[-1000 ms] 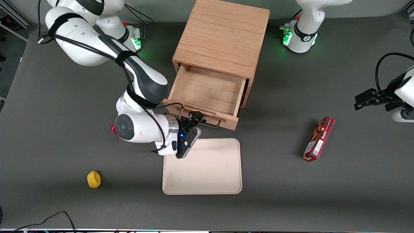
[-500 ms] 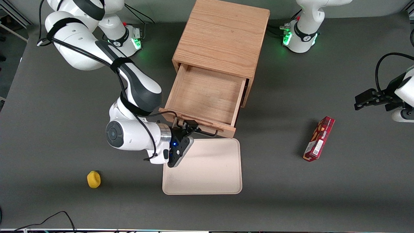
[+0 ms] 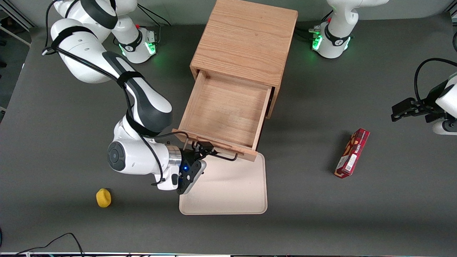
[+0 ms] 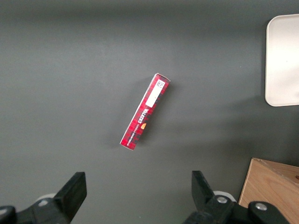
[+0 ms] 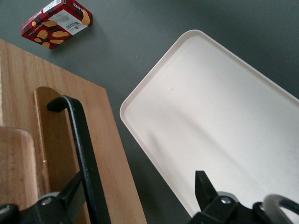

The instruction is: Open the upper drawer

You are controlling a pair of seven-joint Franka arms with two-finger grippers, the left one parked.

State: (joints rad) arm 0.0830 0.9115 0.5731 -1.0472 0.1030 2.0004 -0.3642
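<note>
Gripper around handle, upper drawer pulled out

One tray – two grippers.

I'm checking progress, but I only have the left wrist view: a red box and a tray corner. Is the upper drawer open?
Observer: Yes. The front view shows the drawer pulled well out of the cabinet, with bare wood inside.
Operator: Where is the gripper?
Observer: The gripper is at the handle. Its jaws are open, with the bar between them, close against one finger.
Operator: Is anything under the drawer front?
Observer: The drawer front overhangs the tray at the tray's edge farthest from the front camera.
</note>
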